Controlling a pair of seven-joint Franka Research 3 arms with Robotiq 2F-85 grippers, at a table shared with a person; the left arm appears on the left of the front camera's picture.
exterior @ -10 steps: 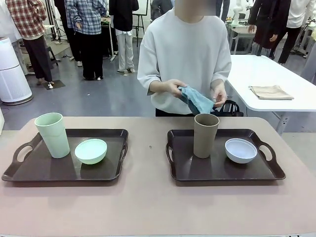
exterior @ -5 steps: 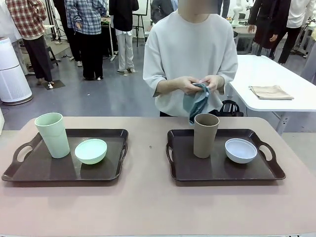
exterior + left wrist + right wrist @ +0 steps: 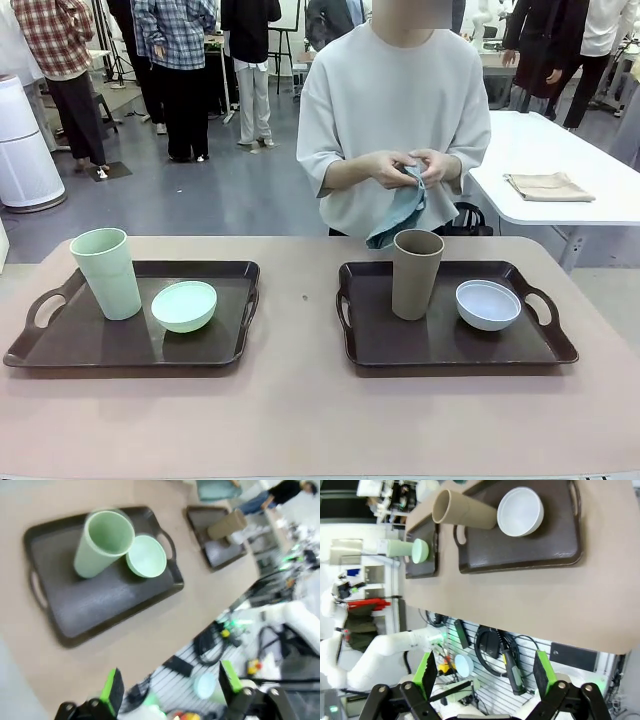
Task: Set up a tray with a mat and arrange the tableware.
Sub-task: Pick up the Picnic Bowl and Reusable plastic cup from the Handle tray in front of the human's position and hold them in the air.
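Note:
Two dark brown trays lie on the tan table. The left tray (image 3: 60, 345) carries a mint green cup (image 3: 107, 273) and a mint green bowl (image 3: 184, 306). On the right tray (image 3: 420, 350) stand a tan brown cup (image 3: 416, 273) and a white bowl (image 3: 488, 304). A person at the far side holds a blue-green cloth mat (image 3: 398, 212) in both hands, above the right tray's far edge. My left gripper (image 3: 170, 686) is open, high above the table's near edge, away from the left tray (image 3: 90, 605). My right gripper (image 3: 484, 672) is open too, off the near edge by the right tray (image 3: 520, 550).
A white side table (image 3: 560, 170) with a folded beige cloth (image 3: 548, 186) stands at the back right. Several people stand in the background. The strip of table (image 3: 300, 300) between the trays is bare.
The person has shifted slightly to the right and gathered the cloth, which now hangs lower from both hands. Trays, cups and bowls have not moved.

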